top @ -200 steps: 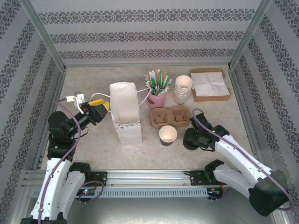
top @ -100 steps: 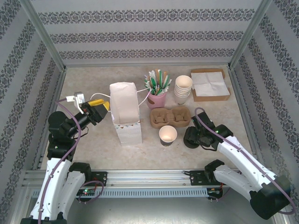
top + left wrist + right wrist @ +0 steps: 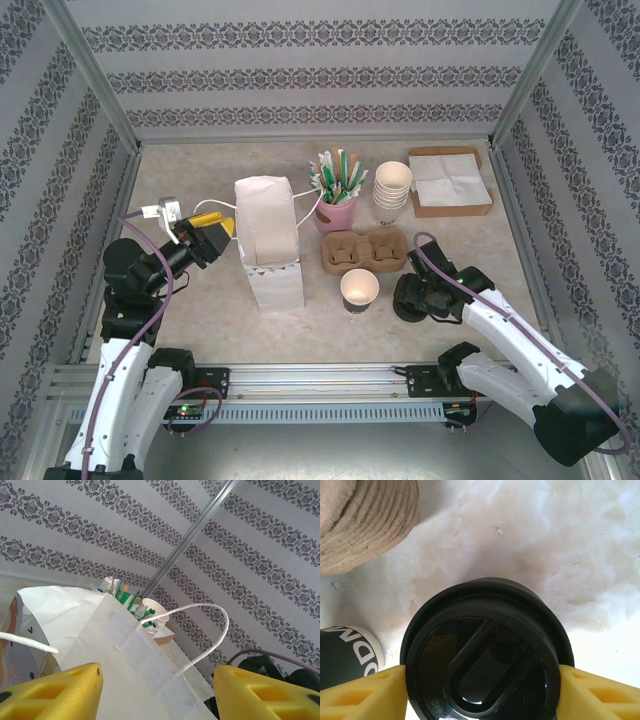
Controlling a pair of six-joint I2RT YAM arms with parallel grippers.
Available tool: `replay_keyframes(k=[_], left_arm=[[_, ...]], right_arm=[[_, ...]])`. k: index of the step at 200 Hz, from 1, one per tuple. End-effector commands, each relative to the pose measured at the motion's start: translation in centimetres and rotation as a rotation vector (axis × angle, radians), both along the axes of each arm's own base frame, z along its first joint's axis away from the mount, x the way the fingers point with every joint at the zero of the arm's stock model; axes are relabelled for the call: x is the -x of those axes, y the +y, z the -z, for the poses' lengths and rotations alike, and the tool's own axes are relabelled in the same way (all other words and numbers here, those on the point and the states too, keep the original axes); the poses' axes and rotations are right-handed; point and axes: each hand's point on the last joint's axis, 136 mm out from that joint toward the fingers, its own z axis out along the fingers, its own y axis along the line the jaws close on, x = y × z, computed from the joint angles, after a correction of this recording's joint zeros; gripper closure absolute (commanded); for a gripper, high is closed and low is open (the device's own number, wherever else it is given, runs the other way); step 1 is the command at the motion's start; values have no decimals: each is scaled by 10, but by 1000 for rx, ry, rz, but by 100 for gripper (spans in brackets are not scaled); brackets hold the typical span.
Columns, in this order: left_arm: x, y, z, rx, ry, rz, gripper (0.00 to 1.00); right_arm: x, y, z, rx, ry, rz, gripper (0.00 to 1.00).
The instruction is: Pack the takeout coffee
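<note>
Black lid (image 3: 487, 650): moulded plastic, smooth, glossy. Cup carrier (image 3: 365, 520): brown pulp, ribbed, rough, matt. Bag (image 3: 100, 645): white paper, matt, creased. Coffee cup (image 3: 358, 288): paper, dark matt wall. Tabletop (image 3: 545, 540): pale, mottled, stone-like, dull.

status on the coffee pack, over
left gripper open at paper bag. right gripper straddles black lid, grip unclear. dark cup lidless beside carrier. nothing between cup and bag.

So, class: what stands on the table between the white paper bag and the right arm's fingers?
A single lidless cup stands there, upright; the top view shows it plainly.
</note>
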Motion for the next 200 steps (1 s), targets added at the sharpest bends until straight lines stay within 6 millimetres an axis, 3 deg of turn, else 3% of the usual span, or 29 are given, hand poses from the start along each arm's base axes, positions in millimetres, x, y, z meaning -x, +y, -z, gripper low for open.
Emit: replay_keyframes(k=[1,99,124,167,200], left_arm=[[3,-1,-10,6,-53,13,39],[3,-1,-10,8,-54,13,39],[3,-2,-9,6,-53,14,38],[3,-1,-9,7,-51,12,38],[3,-1,-9,9,-52,13,38]], right_arm=[[3,1,8,-21,21,30,30],[5,0,11,-20,33,35,26],[5,1,12,-17,43,31,20],[3,1,12,-11,44,26,27],[4,0,13,-4,44,23,22]])
